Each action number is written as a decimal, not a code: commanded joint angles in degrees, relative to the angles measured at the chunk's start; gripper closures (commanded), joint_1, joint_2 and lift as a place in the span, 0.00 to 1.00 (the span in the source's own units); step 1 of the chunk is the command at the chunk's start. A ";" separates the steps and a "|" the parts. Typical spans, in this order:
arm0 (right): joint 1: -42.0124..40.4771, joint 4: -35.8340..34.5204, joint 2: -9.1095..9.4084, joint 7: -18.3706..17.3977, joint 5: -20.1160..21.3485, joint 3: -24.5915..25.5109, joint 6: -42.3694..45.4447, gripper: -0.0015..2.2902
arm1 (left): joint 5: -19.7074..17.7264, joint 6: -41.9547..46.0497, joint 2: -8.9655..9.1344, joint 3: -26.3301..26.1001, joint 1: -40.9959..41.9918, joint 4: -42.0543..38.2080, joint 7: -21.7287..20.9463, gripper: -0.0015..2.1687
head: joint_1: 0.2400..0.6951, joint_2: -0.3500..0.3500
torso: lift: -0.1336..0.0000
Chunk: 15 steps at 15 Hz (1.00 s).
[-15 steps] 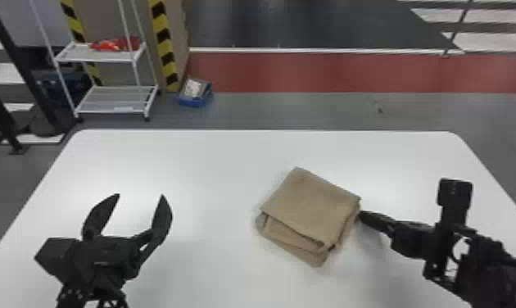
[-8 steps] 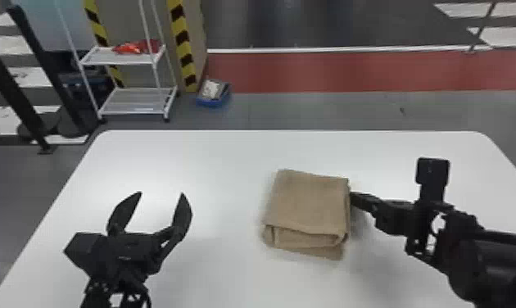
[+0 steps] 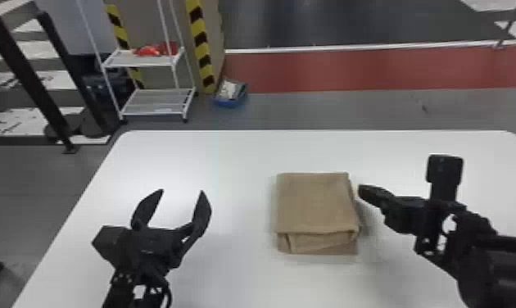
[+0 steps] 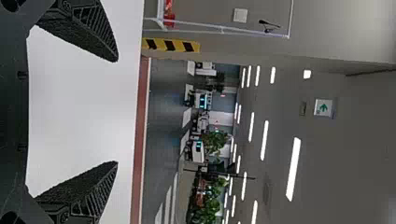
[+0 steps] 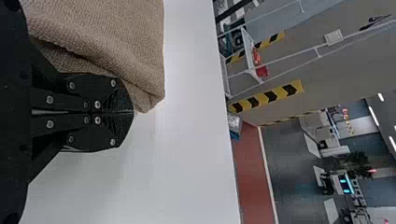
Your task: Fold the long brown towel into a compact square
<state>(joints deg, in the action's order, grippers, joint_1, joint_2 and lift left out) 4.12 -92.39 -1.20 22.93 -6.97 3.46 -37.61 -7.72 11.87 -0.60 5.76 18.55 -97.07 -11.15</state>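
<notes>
One towel (image 3: pixel 314 204) folded near-square; finish judged almost complete

Towel lies flat on the white surface (image 3: pixel 236 168), right of centre in the head view, reduced to a compact, layered stack. Main folding appears done. Defect noted: lower layers project past the top panel along the edge nearest the robot, and the right-hand edge runs slightly uneven. Remaining work, in my judgement, is minor: tuck or align those layers, if a truer square is required.

Right gripper (image 3: pixel 360 191) is closed, with nothing between its fingers, and points inward just beside the towel's right edge. Left gripper (image 3: pixel 182 191) is open and empty, pointing forward over the surface, well apart from the towel.
</notes>
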 commanded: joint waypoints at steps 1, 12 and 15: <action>-8.07 -11.41 -0.03 -2.71 0.03 1.99 3.90 0.78 | -0.28 0.13 -0.10 0.12 0.34 -0.49 -0.10 0.04 | 1.00 0.64 | 0.11; -34.88 -26.97 1.25 -13.52 5.04 -1.27 36.24 0.05 | 0.77 0.13 -0.01 -1.63 5.79 -7.00 0.25 0.04 | 1.00 0.53 | 0.11; -36.90 -26.88 1.25 -13.61 5.04 -1.97 38.17 0.05 | 1.74 0.13 -0.01 0.65 8.17 -10.69 0.69 0.04 | 1.00 0.54 | 0.11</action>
<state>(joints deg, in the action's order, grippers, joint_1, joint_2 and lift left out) -31.99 -119.26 -0.03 9.29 -1.94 2.01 -0.26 -6.66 11.99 -0.61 5.14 25.48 -105.81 -10.52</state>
